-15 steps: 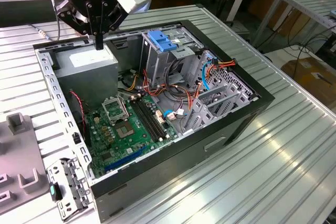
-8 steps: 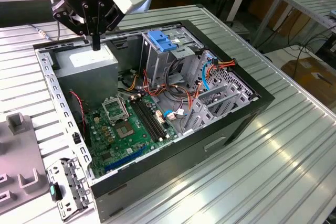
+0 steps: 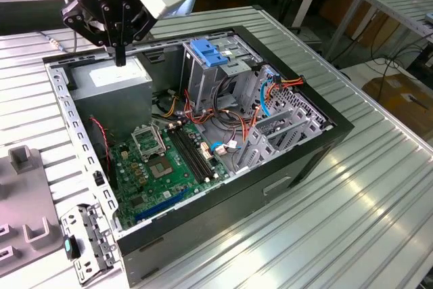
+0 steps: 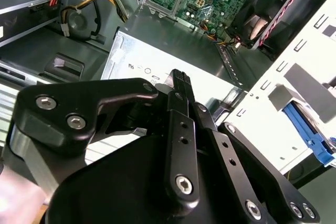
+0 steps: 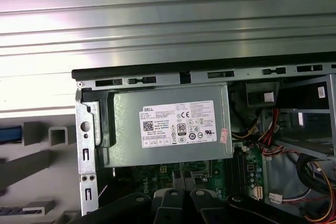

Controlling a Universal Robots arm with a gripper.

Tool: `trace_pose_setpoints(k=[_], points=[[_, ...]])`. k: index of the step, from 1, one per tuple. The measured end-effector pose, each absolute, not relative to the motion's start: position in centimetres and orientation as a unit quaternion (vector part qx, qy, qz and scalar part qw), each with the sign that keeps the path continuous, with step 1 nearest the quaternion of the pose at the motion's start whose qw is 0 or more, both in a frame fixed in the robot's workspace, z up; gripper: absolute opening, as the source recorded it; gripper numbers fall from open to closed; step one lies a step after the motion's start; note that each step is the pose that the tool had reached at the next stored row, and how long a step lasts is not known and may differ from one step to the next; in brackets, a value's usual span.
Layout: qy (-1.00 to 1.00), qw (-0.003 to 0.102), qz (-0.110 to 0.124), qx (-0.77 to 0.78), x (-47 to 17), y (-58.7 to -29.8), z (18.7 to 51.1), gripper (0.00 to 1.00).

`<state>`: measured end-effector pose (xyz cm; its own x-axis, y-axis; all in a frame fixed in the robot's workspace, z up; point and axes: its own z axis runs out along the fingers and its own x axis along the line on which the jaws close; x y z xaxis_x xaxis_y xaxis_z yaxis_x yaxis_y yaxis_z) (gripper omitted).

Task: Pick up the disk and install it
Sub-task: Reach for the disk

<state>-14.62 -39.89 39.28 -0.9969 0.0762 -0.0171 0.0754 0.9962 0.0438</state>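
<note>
**Closed, empty fingers [image 3: 120,55] hung over the grey box [image 3: 111,79] in the computer case [image 3: 284,187].**
The disk [image 5: 10,134], a blue edge in the first wrist view, lay outside the case, well apart.

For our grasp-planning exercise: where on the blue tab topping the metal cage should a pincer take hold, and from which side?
Probably across the two long edges of the blue tab, coming straight down from above. It sits broad face up, exposed on top of the upright metal cage, while cables crowd the cage's flank on the exterior view's right.
</note>
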Motion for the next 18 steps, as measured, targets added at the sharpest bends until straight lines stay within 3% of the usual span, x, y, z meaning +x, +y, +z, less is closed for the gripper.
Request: trace_pose_setpoints(k=[18], points=[[0.999,0.005,0.021,0.038,-15.57,-39.89,39.24,0.11]])
